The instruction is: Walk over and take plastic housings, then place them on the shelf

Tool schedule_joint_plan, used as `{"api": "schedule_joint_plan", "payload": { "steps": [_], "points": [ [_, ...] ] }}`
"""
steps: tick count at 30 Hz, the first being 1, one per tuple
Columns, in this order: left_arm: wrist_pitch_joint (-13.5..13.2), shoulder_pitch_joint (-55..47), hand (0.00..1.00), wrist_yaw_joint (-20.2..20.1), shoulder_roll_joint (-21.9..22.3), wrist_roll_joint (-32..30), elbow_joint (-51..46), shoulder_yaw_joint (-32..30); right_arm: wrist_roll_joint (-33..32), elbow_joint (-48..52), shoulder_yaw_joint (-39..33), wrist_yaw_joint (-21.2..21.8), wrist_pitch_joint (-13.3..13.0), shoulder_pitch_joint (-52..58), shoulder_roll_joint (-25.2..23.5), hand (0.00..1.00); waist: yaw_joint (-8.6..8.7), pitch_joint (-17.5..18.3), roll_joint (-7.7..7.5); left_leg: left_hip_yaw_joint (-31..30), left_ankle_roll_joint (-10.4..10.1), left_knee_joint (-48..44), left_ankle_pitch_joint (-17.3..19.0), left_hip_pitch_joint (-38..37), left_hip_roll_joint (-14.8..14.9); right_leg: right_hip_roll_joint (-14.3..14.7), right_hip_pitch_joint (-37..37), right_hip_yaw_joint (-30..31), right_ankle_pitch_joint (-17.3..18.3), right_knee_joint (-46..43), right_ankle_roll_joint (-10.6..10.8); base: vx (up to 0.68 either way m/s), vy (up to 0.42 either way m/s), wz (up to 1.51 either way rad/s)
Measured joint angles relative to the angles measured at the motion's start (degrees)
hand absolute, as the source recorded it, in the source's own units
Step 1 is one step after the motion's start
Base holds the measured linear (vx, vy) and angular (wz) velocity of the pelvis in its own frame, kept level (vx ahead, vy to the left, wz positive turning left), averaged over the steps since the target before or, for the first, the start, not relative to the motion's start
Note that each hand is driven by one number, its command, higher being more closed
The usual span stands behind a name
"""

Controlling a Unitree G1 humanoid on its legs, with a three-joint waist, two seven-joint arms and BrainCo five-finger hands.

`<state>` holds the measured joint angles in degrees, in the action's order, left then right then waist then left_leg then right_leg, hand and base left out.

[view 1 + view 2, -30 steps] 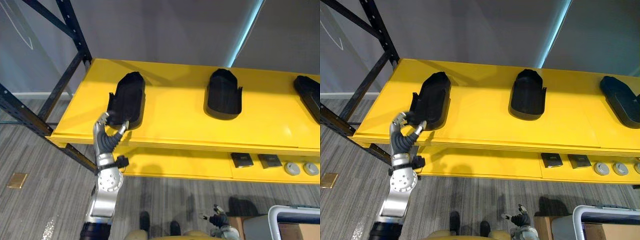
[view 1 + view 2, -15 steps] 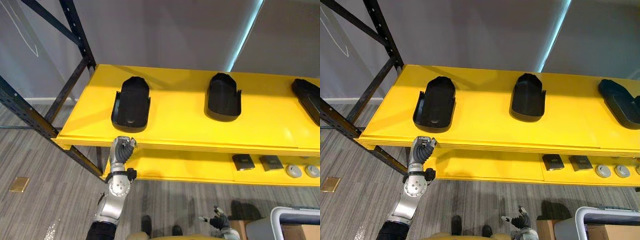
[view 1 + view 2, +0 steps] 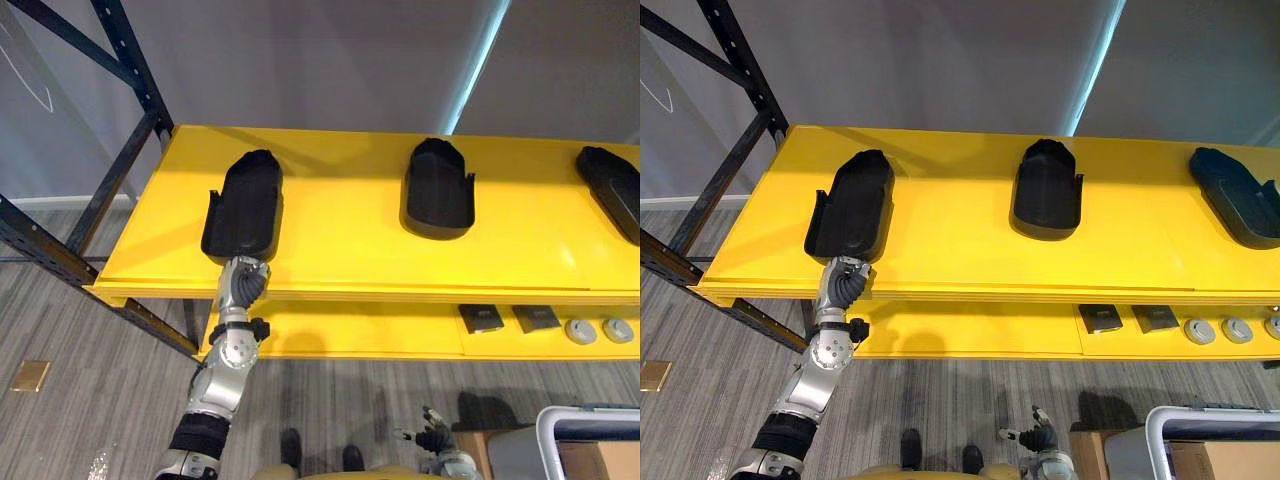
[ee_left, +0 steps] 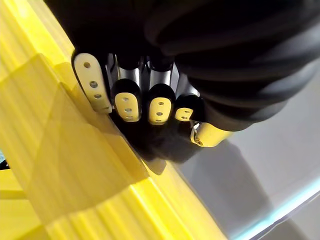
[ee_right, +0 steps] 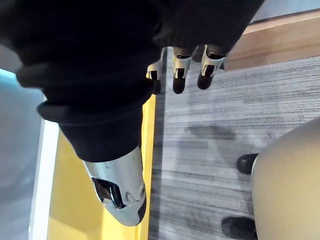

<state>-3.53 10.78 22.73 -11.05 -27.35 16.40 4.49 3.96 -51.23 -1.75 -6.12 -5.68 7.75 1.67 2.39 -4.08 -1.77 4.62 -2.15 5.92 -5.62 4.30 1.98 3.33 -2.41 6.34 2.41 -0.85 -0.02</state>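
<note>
**Upper shelf**: yellow, set in a black rack frame. It is carrying three black plastic housings lying flat in a row, well apart from one another:
- left housing
- middle housing
- right housing, running out at the view's edge

**Left hand**: it is reaching up to the front edge of the upper shelf, just beside the near end of the left housing. Whether it is touching that housing cannot be told. Its fingers are curling in toward the palm in a row against the yellow edge, and they are gripping nothing.

**Right hand**: it is hanging low over the grey floor. Its fingers are dangling loose and nearly straight, and they are carrying nothing.

**Lower shelf**: yellow, and holding two items on its right part:
- a pair of dark square parts
- three grey round parts beside them

**White bin**: it is standing on the floor at lower right, with brown cardboard showing inside.
</note>
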Motion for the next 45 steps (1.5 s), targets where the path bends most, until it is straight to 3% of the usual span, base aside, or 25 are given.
{"api": "schedule_joint_plan", "payload": {
  "steps": [7,19,39,44,45],
  "points": [
    [1.3,3.8,1.00,0.0,-1.7,-0.7,1.7,-0.3,0.1,-0.2,0.1,0.1,0.0,0.0,-0.4,0.00,0.40,0.5,-1.03,-0.1,0.2,-0.1,-0.1,1.1,-0.7,-0.7,-0.9,0.0,-0.1,0.1,0.2,0.03,0.009,0.01],
    [1.7,4.2,1.00,1.3,-1.7,-3.0,1.5,-0.1,0.1,-0.2,0.1,0.0,-0.1,-0.2,-0.6,0.00,0.93,0.5,-1.10,-0.2,0.7,0.0,-0.4,0.9,-0.8,-0.7,-0.7,-0.2,-0.3,-0.1,-0.1,0.03,-0.003,0.01],
    [2.1,11.3,1.00,-0.2,-4.1,0.7,7.7,-0.4,0.8,-1.4,0.1,0.2,-0.2,-1.1,-1.3,0.00,1.88,0.3,-2.32,-0.3,0.7,0.0,-0.4,-0.1,-1.4,-1.3,0.7,-0.6,0.0,0.0,0.2,0.00,-0.001,0.01],
    [2.0,11.6,1.00,-0.2,-4.1,2.1,5.8,-0.3,0.9,-1.4,0.1,0.2,-0.1,-1.1,-1.2,0.00,1.65,0.3,-2.30,-1.5,0.7,0.0,-0.4,-0.6,-1.4,-1.3,1.1,-1.5,0.1,-0.1,0.2,-0.02,-0.015,0.10],
    [1.9,10.9,1.00,-0.2,-4.1,2.6,1.6,-0.3,0.9,-1.5,0.1,0.1,0.0,-1.1,-1.2,0.00,1.44,0.3,-2.29,-1.7,0.7,0.0,-0.4,-0.5,-1.4,-1.4,1.1,-1.7,0.1,-0.1,0.3,-0.01,-0.005,0.08]
  ]
}}
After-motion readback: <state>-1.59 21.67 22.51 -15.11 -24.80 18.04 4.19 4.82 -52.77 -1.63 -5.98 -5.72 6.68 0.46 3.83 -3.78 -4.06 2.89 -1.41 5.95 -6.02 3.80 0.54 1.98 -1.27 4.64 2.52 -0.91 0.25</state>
